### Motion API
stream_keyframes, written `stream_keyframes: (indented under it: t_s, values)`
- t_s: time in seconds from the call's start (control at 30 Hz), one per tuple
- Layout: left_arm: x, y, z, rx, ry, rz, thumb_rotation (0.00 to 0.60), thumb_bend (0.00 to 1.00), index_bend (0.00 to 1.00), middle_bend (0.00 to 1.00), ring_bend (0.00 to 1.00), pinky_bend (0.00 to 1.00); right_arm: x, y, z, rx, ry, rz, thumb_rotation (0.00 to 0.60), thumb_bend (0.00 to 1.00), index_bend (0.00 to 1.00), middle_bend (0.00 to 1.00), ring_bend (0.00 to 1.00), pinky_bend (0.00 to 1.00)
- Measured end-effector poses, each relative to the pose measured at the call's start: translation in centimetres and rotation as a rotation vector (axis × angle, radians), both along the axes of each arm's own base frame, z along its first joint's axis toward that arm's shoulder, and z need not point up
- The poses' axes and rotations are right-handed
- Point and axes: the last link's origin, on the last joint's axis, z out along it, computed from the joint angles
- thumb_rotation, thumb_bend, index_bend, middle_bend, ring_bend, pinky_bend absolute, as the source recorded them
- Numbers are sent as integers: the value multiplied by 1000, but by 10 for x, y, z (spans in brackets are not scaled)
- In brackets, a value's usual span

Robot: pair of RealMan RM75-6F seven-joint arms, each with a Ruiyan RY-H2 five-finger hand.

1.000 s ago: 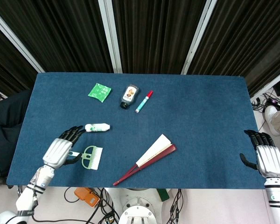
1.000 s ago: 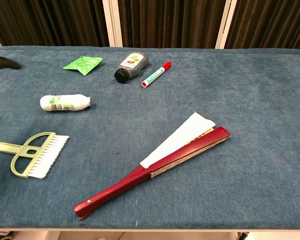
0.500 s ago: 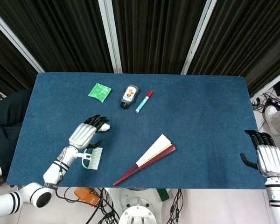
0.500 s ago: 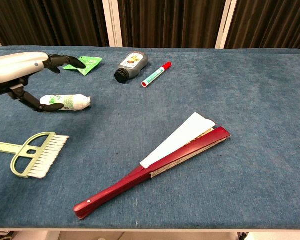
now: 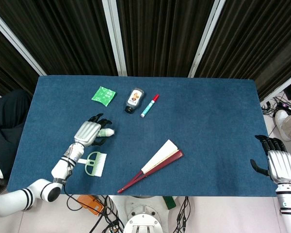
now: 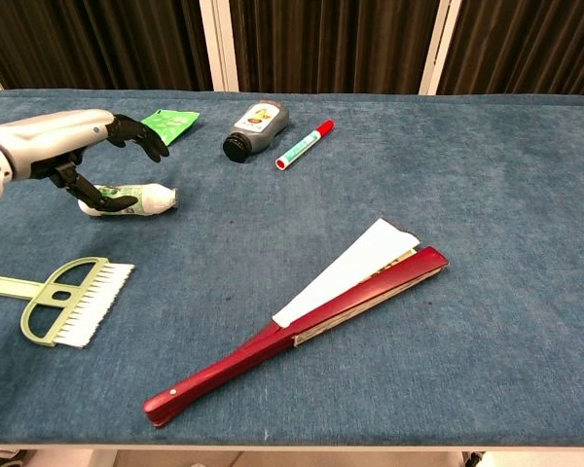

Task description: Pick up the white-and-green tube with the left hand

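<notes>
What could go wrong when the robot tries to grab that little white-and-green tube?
The tube lies on its side, so it might roll away as the left hand closes over it. The green brush lies close by, and the arm could bump it.
</notes>
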Motion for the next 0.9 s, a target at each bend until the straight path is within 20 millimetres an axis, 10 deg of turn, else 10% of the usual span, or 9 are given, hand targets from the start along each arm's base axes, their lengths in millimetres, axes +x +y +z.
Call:
stream_keyframes:
  t_s: [0.9]
  values:
    - [-33,16,-17,-2,-10,87,600,354,309,310,32,155,0,-1,-1,10,8,-1,600,420,208,218,202,148]
